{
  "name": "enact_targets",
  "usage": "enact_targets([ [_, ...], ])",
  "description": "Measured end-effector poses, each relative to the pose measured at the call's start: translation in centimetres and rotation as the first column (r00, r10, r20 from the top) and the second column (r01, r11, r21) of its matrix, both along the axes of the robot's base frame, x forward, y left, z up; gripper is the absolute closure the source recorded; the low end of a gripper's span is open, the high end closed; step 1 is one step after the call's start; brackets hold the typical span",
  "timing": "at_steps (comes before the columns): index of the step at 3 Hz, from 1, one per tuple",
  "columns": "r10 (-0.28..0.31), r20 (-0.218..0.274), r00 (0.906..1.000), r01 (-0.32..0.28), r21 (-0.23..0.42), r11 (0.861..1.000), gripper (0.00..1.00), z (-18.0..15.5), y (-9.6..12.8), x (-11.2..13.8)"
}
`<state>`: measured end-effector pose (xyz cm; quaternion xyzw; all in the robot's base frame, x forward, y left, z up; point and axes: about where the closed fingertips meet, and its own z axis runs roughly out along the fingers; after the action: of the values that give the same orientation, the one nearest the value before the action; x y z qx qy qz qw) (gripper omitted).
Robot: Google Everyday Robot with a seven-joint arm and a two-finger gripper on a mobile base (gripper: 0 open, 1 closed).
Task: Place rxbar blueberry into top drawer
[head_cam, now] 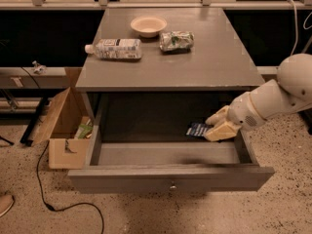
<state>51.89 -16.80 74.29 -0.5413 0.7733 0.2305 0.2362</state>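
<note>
The top drawer [170, 178] is pulled out, grey, with a small round knob at the middle of its front. My gripper [210, 128] reaches in from the right, low inside the drawer's right side. It is shut on the rxbar blueberry [197, 129], a small dark navy bar sticking out to the left of the fingers. The bar hangs just above the drawer floor.
On the grey tabletop [219, 57] lie a plastic bottle [116, 48], a pale bowl [148, 26] and a green-and-silver drink can [176, 40]. An open cardboard box [63, 128] stands on the floor at the left, with a black cable beside it.
</note>
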Motion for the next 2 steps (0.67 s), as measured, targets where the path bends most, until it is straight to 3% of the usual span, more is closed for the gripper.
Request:
enact_targets([
  [1,0.116,0.051,0.9919,-0.120,0.089,0.989,1.00,-1.9,2.6,1.5],
  [2,0.162,0.088,0.9828,-0.174,0.141,0.975,1.00,-2.5,3.7,2.6],
])
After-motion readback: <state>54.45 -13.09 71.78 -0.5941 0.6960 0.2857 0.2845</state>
